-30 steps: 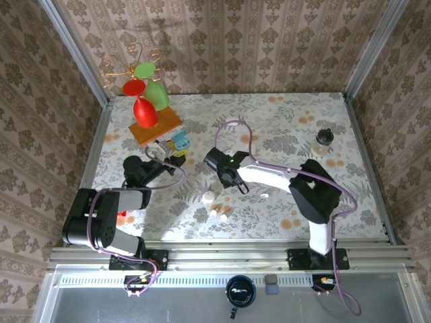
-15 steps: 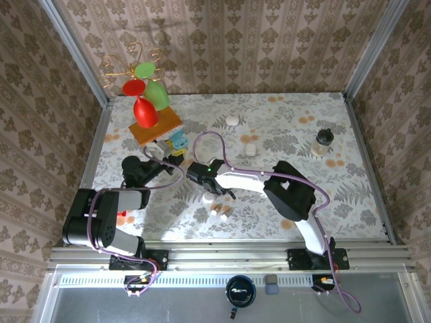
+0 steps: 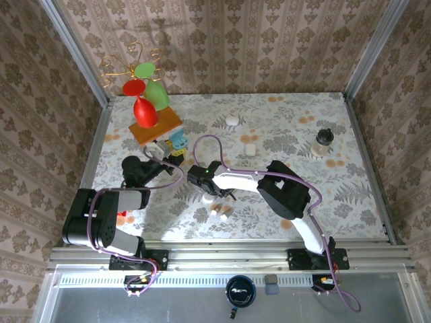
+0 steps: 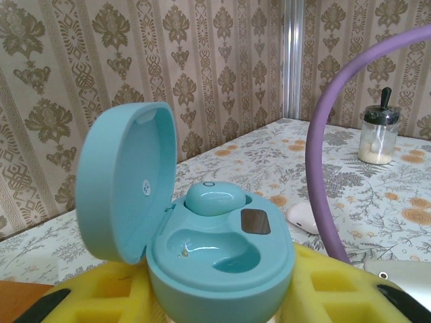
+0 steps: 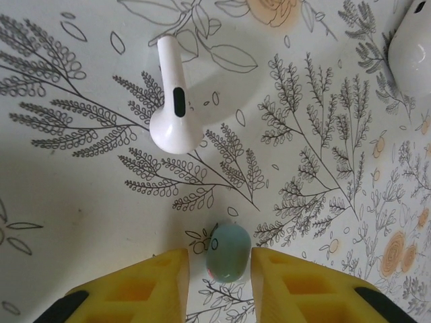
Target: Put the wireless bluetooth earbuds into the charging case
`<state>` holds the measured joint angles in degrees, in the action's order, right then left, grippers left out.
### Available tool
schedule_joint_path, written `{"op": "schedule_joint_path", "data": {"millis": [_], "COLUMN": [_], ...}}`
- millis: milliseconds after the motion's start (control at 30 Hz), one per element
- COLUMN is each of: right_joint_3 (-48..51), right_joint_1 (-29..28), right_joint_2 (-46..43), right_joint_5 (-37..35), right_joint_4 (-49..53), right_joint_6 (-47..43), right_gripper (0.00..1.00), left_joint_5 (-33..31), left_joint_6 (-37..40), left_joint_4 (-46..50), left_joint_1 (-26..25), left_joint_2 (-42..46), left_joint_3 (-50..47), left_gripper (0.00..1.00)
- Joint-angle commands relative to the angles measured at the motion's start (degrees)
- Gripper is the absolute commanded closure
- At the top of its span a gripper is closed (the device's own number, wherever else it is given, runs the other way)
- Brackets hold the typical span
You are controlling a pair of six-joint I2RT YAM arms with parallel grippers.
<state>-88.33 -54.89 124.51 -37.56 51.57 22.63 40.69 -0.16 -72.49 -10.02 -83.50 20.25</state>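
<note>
The main risk is a lopsided pinch: the right fingers (image 5: 156, 282) stand apart around the teal earbud (image 5: 227, 252) on the counter (image 5: 81, 202), one pad about touching it and the other with a gap. Closing from there may shove the smooth pebble sideways or squirt it out forward. A shallow hold could also let it roll and reach the charging case (image 4: 222, 262) turned the wrong way for the empty socket (image 4: 209, 247). The left fingers (image 4: 330, 282) are clamped on that case, lid up, with a seated earbud (image 4: 214, 198) in the far socket; a hard push could knock it. The earbud lies flat, its long axis running along the gap between the fingers, the far end leaning slightly right. Which end is the ear tip I cannot tell. A white earbud (image 5: 174, 108) lies beyond it, well apart.
</note>
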Motion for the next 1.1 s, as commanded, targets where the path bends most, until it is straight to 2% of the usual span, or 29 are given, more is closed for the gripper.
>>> {"op": "schedule_joint_path", "data": {"millis": [0, 400, 600, 833, 1067], "right_joint_3": [-1.3, -1.6, 0.1, 7.9, 20.2], "right_joint_1": [0.1, 0.2, 1.6, 7.0, 15.8], "right_joint_2": [1.1, 1.3, -2.3, -12.6, -26.8], "right_joint_5": [-2.5, -3.1, 0.5, 11.5, 33.0], "right_joint_4": [2.2, 2.3, -0.4, -9.3, -25.7], "right_joint_6": [0.8, -0.2, 0.0, 2.3, 7.6], "right_gripper": [0.69, 0.79, 0.81, 0.81, 0.83], "left_joint_5": [1.1, 1.9, 2.3, 2.1, 1.5], "left_joint_6": [0.4, 0.2, 0.8, 2.1, 3.7], "left_joint_4": [-1.5, -1.5, -1.5, -1.5, -1.6], "left_joint_1": [0.3, 0.3, 0.0, -1.7, -5.6], "left_joint_2": [0.3, 0.1, -0.1, -0.6, -2.9], "left_joint_3": [-0.1, -0.1, -0.1, -0.1, 1.4], "left_gripper": [0.63, 0.63, 0.63, 0.63, 0.63]}}
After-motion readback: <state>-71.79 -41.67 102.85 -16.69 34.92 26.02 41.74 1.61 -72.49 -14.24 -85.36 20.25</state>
